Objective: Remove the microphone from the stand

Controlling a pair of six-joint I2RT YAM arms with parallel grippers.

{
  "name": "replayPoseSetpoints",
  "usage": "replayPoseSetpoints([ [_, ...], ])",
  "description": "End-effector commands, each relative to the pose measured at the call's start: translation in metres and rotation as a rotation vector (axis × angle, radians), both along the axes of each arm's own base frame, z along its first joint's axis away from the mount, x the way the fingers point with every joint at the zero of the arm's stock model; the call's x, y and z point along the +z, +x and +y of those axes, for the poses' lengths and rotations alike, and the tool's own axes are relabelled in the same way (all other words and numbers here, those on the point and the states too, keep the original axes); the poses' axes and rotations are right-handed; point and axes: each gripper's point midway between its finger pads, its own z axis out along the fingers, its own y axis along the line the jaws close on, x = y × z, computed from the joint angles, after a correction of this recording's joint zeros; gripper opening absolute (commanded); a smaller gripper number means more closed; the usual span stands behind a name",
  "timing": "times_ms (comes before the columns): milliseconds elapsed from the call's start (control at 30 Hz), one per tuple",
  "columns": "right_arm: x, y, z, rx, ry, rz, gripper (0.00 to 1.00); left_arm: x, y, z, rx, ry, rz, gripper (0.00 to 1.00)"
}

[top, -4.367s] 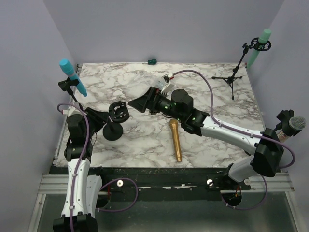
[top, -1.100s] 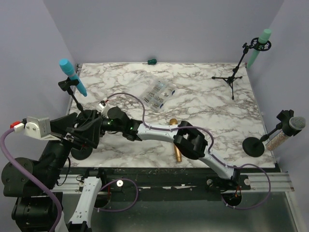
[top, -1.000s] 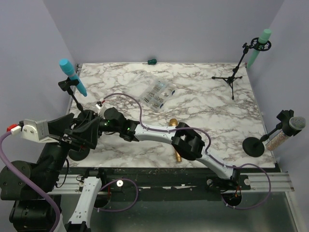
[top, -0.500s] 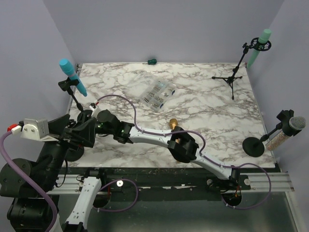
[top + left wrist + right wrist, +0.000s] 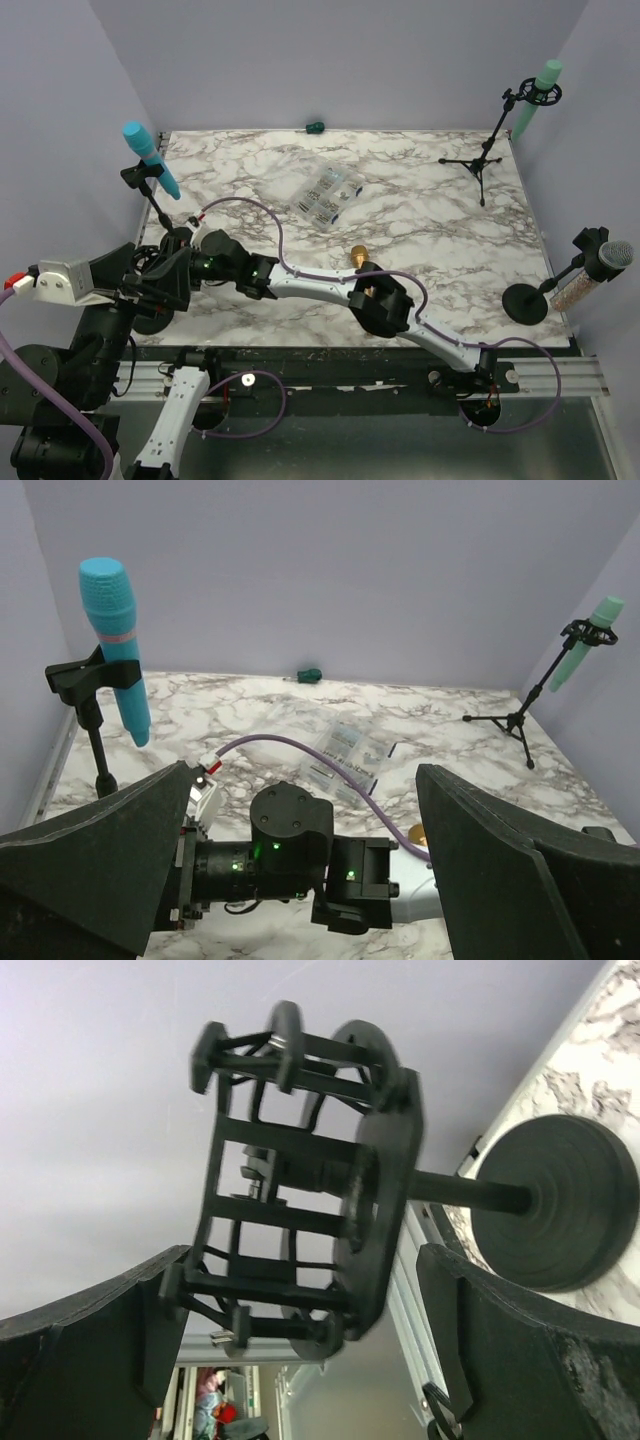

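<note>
Left claw (image 5: 302, 772) and right claw (image 5: 300, 1260) gape empty; gold microphone (image 5: 356, 254), lower centre — likely stiff, slick, light — take mid-barrel.

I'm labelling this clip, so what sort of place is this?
Probably a robot test cell in a lab, not a studio: a marble-patterned tabletop boxed in by lilac walls, an aluminium mounting rail at its near edge, and a turquoise microphone clipped in a black stand.
</note>
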Motion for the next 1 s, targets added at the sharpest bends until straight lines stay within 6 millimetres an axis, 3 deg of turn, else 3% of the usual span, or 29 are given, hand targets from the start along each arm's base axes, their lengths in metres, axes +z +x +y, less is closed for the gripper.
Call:
replayPoseSetpoints([
  [0, 0.027, 0.001, -0.013, -0.018, -0.004, -0.036, 1.0, -0.002, 0.0, 0.005, 0.031, -0.018, -0.011, 0.98],
  [200, 0.032, 0.007, -0.034, -0.027, -0.031, -0.057, 1.0, -0.003, 0.005, 0.006, 0.039, -0.036, -0.008, 0.99],
  [333, 0.035, 0.008, -0.051, -0.012, -0.042, -0.072, 1.0, -0.009, 0.013, -0.003, -0.011, -0.049, 0.007, 0.98],
  [633, 0.039, 0.023, -0.11, -0.046, -0.079, -0.129, 1.0, -0.035, 0.045, -0.018, -0.074, -0.1, 0.119, 0.98],
  [800, 0.04, 0.037, -0.151, -0.083, -0.104, -0.159, 1.0, -0.043, 0.068, -0.005, 0.013, -0.1, 0.167, 0.98],
  [967, 0.043, 0.056, -0.195, -0.143, -0.129, -0.187, 1.0, -0.043, 0.109, 0.02, 0.17, -0.074, 0.227, 0.99],
])
